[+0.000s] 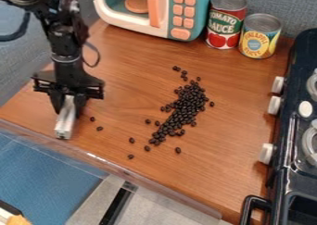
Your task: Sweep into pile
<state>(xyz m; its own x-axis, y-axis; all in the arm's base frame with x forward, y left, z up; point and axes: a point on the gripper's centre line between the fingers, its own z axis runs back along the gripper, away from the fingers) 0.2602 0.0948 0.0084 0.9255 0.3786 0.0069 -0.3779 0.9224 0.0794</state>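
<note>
At the left of the wooden counter, the gripper (pixel 69 101) hangs down, shut on a whitish-silver tool (pixel 66 122) whose lower end is near the counter's front left edge. Dark beans form an elongated pile (pixel 184 109) right of the counter's middle, running from upper right to lower left. Two loose beans (pixel 99 128) are just right of the tool. Several stray beans (pixel 131 140) are scattered at the pile's lower left, and a few (pixel 176 68) are above its top end.
A toy microwave (pixel 162 11) stands at the back, with a tomato sauce can (pixel 226 21) and a pineapple can (pixel 259 36) to its right. The stove (pixel 285 154), with white knobs, borders the right side. A clear strip (pixel 117 165) runs along the counter's front edge.
</note>
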